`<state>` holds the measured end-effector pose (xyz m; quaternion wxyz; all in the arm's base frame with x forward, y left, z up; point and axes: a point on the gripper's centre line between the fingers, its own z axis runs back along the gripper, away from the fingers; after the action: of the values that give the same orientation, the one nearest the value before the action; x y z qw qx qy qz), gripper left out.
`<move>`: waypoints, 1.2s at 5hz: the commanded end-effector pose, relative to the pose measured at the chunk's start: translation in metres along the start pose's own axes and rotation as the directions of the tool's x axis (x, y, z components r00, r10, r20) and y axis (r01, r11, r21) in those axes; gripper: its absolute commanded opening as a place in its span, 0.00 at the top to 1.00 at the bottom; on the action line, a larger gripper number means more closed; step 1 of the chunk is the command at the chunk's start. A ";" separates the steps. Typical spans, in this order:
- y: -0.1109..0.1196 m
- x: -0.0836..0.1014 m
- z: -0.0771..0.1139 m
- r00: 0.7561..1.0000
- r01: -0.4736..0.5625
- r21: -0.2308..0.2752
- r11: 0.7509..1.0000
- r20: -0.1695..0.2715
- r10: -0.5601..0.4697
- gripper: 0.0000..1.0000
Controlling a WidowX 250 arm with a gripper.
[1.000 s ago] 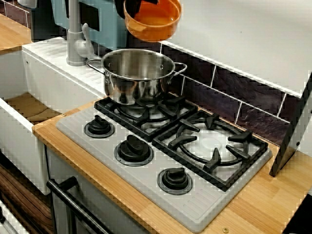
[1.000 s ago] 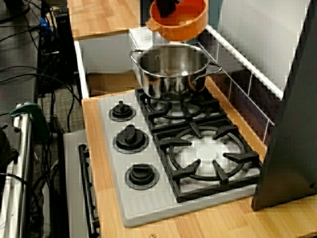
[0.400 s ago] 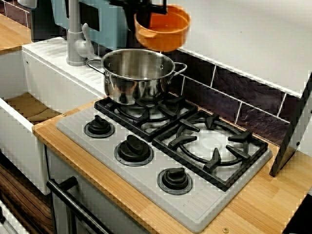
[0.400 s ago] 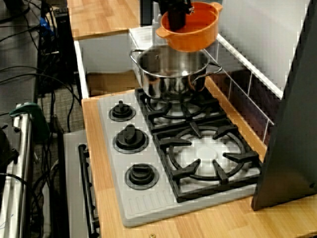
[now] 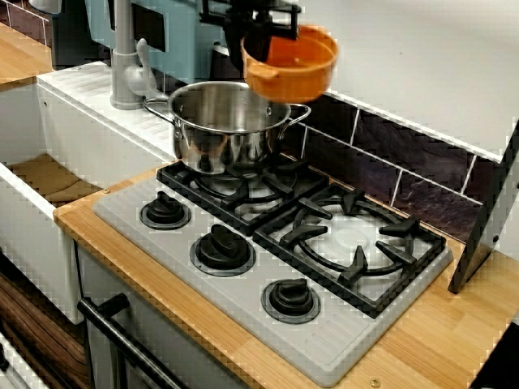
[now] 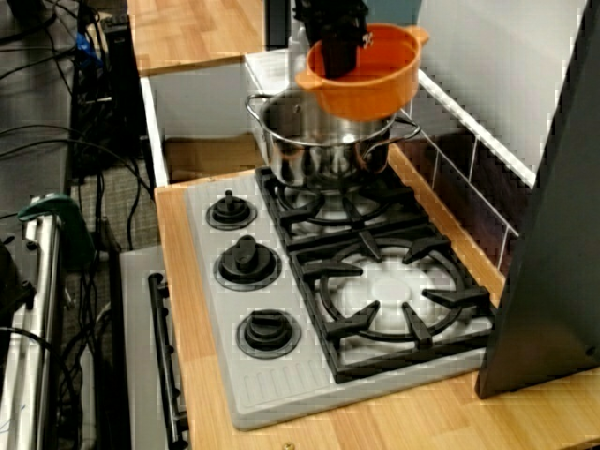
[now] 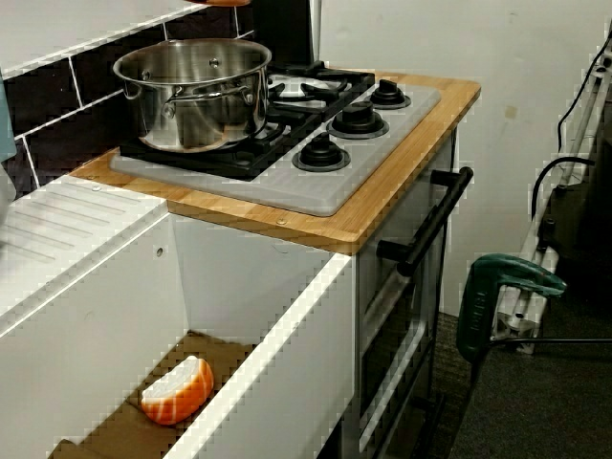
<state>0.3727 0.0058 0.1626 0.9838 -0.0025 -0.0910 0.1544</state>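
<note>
My black gripper is shut on the near rim of an orange bowl and holds it in the air. The bowl hangs tilted above the back right rim of a steel pot that stands on the left burner. From the stove's end, the gripper and the orange bowl overlap the far edge of the steel pot. Seen from the sink side, only a sliver of the orange bowl shows at the top edge, above the steel pot. The bowl looks empty.
The right burner grate is bare. Three black knobs line the stove's front. A grey faucet stands left of the pot, beside the sink. An orange-and-white object lies in the sink. A dark panel leans at the right.
The gripper has carried the orange bowl rightward and slightly down, from above the pot's back to past its right rim. The bowl is still tilted.
</note>
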 end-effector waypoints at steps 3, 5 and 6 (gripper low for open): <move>-0.048 -0.035 0.001 0.995 0.095 -0.041 0.995 0.000 -0.096 1.00; -0.061 -0.041 -0.024 0.995 0.086 -0.021 0.996 0.050 -0.085 1.00; -0.068 -0.046 -0.042 0.994 0.095 -0.023 0.995 0.060 -0.094 1.00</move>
<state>0.3650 -0.0688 0.1015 0.9884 -0.0015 -0.1034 0.1112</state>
